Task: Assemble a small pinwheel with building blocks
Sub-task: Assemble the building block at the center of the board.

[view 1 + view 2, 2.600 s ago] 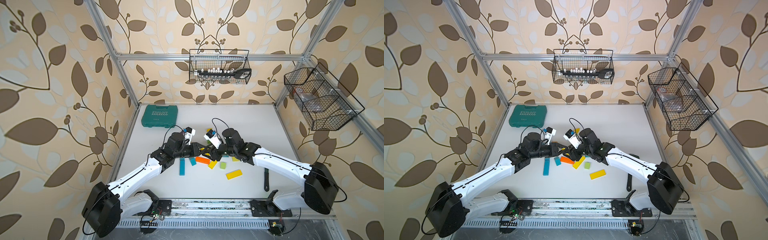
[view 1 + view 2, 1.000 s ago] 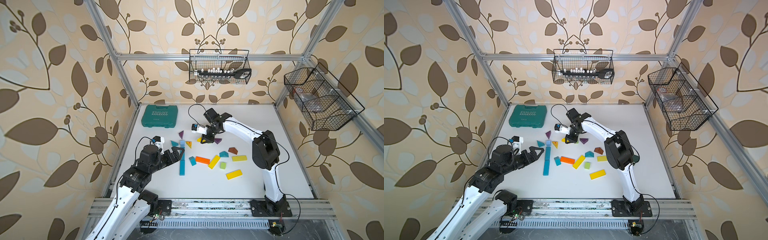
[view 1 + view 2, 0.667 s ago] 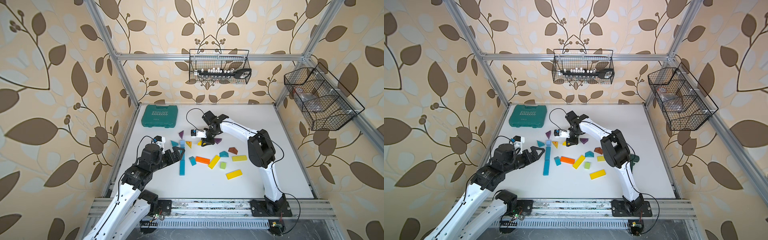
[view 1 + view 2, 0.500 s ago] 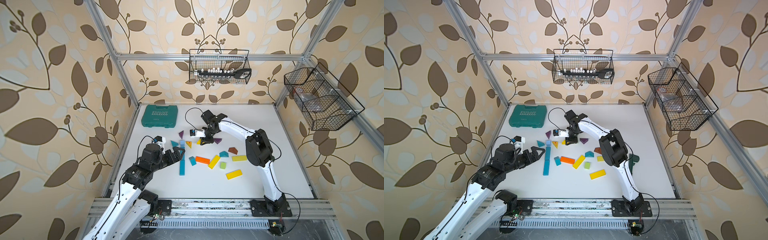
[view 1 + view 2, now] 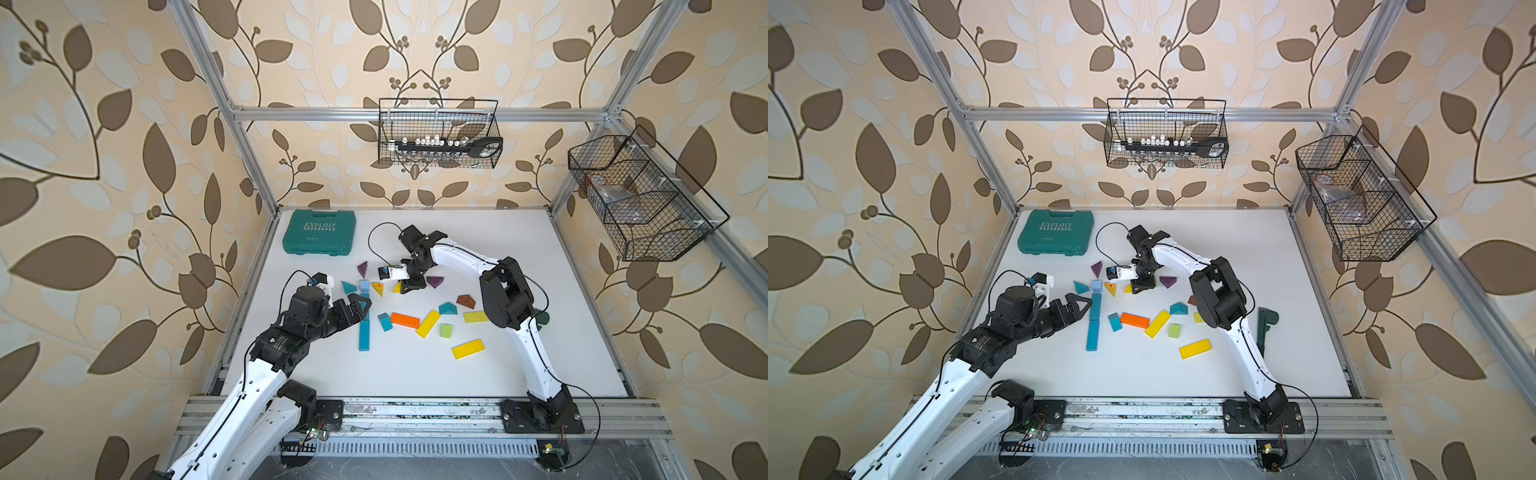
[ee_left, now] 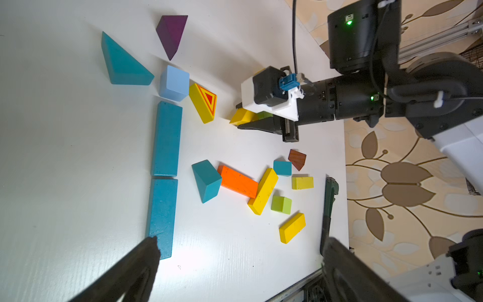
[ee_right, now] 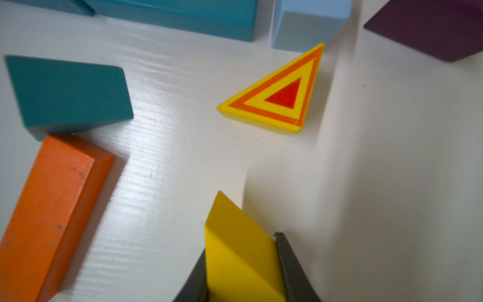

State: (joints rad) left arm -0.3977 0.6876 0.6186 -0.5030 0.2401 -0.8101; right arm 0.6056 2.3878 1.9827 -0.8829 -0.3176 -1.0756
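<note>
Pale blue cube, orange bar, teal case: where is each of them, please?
pale blue cube (image 6: pixel 174 82): left wrist view, on its middle.
orange bar (image 5: pixel 405 320): in a top view, middle of its top face.
teal case (image 5: pixel 319 232): in a top view, centre of its lid.

The left arm (image 5: pixel 257 382) stretches forward, the left tool (image 5: pixel 360 307) spread wide. The right arm (image 5: pixel 457 257) bends sharply at the elbow, wrist pitched down, the right tool (image 5: pixel 409 286) clamped on a yellow wedge (image 7: pixel 237 251) between its tips.
</note>
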